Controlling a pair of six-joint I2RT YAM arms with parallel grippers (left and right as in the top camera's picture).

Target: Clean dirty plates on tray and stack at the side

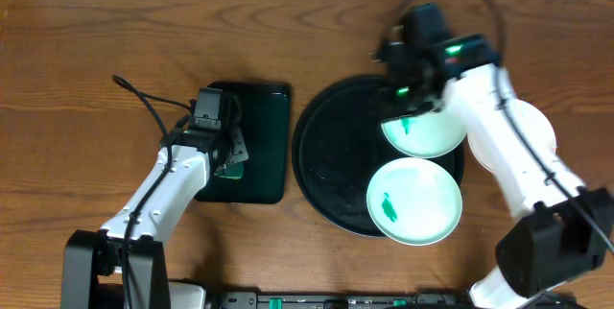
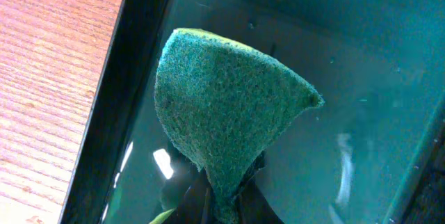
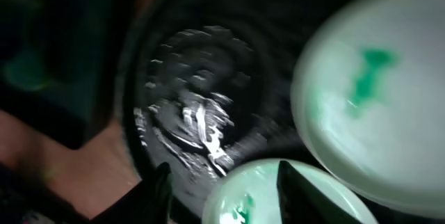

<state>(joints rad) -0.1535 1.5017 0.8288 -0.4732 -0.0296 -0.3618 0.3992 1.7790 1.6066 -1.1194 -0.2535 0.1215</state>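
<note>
On the wooden table [image 1: 96, 40], left end effector [image 2: 222, 206] pinches a sponge [image 2: 222, 106]; right end effector [image 3: 226, 186] stands half-open.

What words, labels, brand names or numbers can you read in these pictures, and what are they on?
None can be read.
The plates, the round black tray, the rectangular tray and the green sponge carry no print.
The green marks on the plates are smears, not writing.
The arms show no legible label, and the right wrist view is blurred.
</note>
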